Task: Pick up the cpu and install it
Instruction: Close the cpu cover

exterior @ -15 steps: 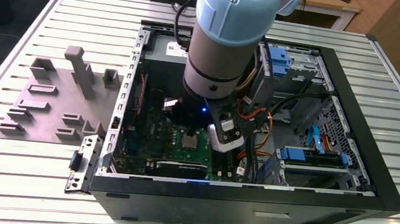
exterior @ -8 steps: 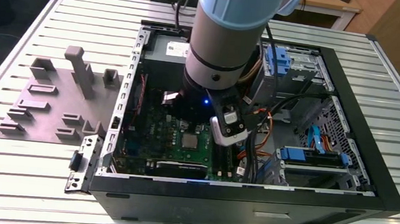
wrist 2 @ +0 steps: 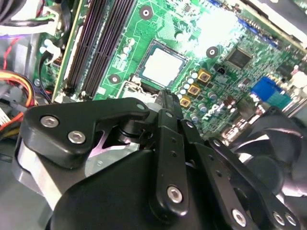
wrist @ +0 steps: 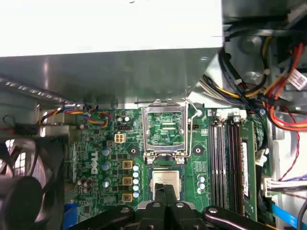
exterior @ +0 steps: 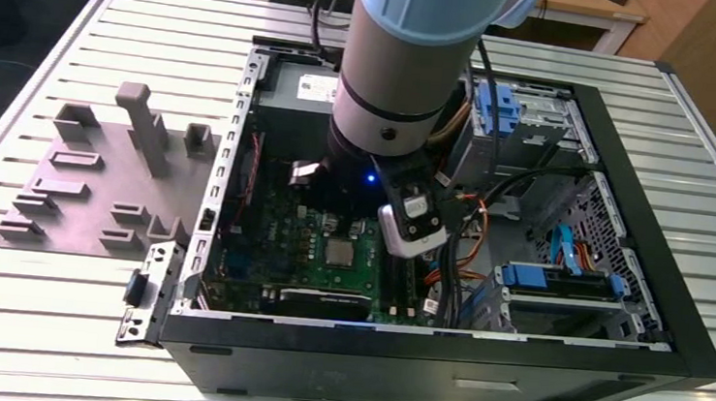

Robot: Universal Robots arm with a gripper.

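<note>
The cpu (wrist: pixel 167 181) is a small silvery square lying flat in its socket on the green motherboard (wrist: pixel 96 153). In the second wrist view the cpu (wrist 2: pixel 162 66) sits just beyond my black fingertips. My gripper (wrist: pixel 165 190) is shut with nothing between its fingers, its tips hovering over the chip's near edge. The socket's silver frame (wrist: pixel 165 127) stands flipped open beside the chip. In the exterior view the cpu (exterior: pixel 338 251) lies in the open computer case (exterior: pixel 615 233), just below my arm (exterior: pixel 394 87).
Dark memory slots (wrist: pixel 230 158) run beside the socket, and a black fan (wrist: pixel 24 191) sits on its other side. Bundled cables (wrist: pixel 283 86) and a metal power supply box (wrist: pixel 110 52) crowd the case. Grey plastic blocks (exterior: pixel 100 178) stand on the slatted table at the exterior view's left.
</note>
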